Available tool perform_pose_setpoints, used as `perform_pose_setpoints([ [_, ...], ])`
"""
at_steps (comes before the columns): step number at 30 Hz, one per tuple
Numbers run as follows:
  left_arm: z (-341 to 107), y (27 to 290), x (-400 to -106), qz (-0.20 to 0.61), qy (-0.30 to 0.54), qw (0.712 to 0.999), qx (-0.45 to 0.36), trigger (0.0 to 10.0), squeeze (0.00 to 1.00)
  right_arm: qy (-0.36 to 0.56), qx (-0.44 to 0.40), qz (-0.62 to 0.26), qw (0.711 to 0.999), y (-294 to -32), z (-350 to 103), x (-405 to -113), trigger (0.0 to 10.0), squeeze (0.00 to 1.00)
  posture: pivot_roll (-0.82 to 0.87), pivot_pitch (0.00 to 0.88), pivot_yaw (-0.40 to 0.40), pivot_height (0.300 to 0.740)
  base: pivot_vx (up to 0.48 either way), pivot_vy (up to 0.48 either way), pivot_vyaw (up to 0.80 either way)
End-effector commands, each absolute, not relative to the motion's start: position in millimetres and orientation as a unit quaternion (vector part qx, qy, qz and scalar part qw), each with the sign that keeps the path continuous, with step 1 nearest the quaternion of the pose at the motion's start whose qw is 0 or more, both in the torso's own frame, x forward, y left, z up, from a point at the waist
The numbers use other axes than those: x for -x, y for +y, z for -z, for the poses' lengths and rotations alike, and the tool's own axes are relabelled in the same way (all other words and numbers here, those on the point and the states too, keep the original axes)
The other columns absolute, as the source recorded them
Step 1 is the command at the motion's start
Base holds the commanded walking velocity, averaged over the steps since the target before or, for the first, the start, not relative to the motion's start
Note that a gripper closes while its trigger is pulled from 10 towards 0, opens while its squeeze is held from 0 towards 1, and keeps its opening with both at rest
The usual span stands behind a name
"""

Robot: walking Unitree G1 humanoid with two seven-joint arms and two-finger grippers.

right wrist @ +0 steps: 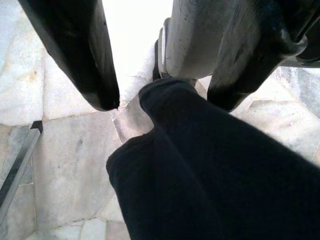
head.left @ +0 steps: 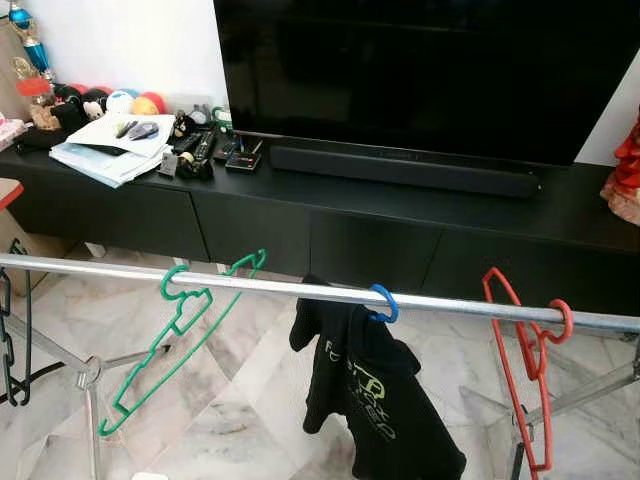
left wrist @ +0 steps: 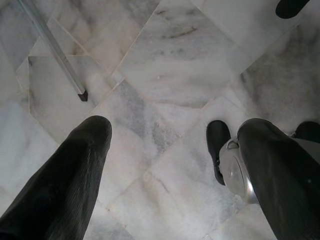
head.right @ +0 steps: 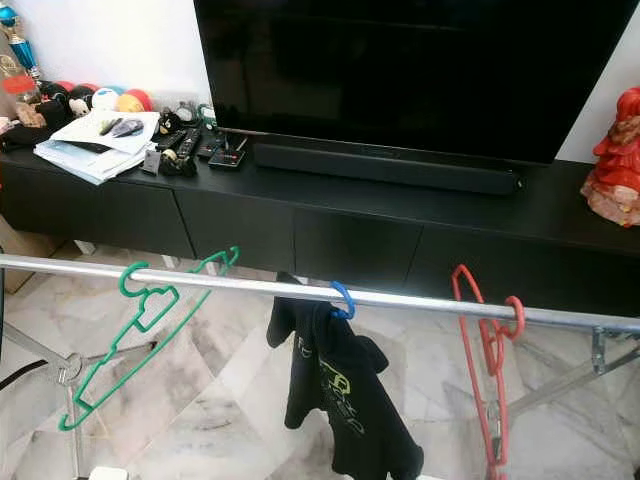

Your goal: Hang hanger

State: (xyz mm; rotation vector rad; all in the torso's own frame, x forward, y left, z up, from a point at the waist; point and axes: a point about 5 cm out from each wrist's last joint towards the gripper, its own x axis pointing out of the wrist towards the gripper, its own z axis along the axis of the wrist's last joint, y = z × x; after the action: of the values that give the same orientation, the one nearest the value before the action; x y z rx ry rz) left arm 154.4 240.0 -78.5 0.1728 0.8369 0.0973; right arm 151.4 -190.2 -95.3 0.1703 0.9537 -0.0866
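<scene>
My left gripper (left wrist: 165, 145) hung wide open above the marble floor (left wrist: 165, 65); my right gripper (right wrist: 162, 102) stood open, empty, near the black shirt (right wrist: 210, 175).

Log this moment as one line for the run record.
rail: green hanger, blue hanger with black shirt, red hanger hung | left tool: open over floor | right tool: open above black cloth
</scene>
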Motion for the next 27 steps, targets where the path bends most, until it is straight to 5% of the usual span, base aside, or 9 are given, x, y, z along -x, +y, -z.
perform_pose_setpoints([
  [1, 81.4, 239.9, -148.8, -0.053, 0.414, 0.905, -0.080, 10.0, 0.00, 0.457, -0.084, 0.044, 0.885, -190.4, 95.5, -150.1, 10.0, 0.00, 0.01, 0.105, -0.024, 0.740, 0.000, 0.000, 0.00],
  [27, 83.2, 233.9, -148.2, -0.062, 0.410, 0.908, -0.066, 10.0, 0.00, 0.455, -0.082, 0.043, 0.886, -194.9, 94.4, -151.1, 10.0, 0.00, 0.01, 0.106, -0.037, 0.740, -0.286, 0.000, 0.00],
])
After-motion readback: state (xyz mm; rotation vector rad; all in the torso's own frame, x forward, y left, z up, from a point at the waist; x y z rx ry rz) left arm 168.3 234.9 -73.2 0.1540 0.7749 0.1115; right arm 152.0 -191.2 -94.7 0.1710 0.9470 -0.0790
